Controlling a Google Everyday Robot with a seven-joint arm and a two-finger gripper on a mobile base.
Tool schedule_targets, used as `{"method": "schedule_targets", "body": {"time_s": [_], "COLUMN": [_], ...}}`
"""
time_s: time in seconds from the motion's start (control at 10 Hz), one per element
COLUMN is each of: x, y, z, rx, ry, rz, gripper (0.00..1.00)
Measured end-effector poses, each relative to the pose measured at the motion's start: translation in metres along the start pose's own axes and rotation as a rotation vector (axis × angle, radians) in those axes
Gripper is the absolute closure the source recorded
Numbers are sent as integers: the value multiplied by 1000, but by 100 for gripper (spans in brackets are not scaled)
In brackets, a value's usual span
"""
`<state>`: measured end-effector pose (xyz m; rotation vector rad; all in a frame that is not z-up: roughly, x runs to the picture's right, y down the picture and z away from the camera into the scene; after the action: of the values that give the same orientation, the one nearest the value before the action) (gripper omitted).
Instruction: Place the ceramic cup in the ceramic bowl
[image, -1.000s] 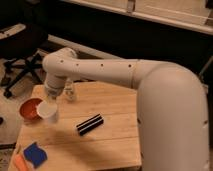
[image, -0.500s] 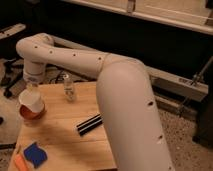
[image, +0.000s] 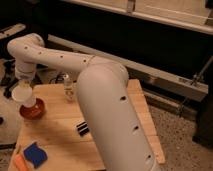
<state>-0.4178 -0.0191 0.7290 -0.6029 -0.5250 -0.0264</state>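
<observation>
The arm reaches out across the wooden desk (image: 55, 132) to its far left corner, and the claw (image: 23, 86) hangs there, pointing down, directly over the ceramic bowl (image: 33, 110); the ceramic cup (image: 23, 95) sits at the claw's tip, upright with its wide rim on top, and its narrower base toward the orange bowl; I judge it is carried this way so that it can go straight down into the bowl without tipping. The claw appears to be grasping the cup, since nothing else bears it up; whether the cup's base already touches the bowl's floor cannot be made out.

The fingers themselves are lost between the white wrist and the white cup; the big forearm covers the middle of the desk and cuts off the right end of a black object (image: 83, 128) lying there. A clear bottle (image: 68, 86) stands behind, well apart from the bowl; a blue sponge (image: 35, 154) and something orange (image: 19, 162) beside it lie at the near corner.
</observation>
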Motion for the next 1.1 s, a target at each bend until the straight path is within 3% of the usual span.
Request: {"method": "schedule_targets", "body": {"time_s": [0.3, 0.6, 0.8, 1.1], "x": [12, 16, 20, 24], "y": [0, 7, 6, 1], "z": [34, 66, 80, 95], "rx": [-14, -51, -76, -81], "ry": [14, 24, 20, 48], "rz": [-14, -23, -8, -5], "gripper": [100, 99, 82, 51]}}
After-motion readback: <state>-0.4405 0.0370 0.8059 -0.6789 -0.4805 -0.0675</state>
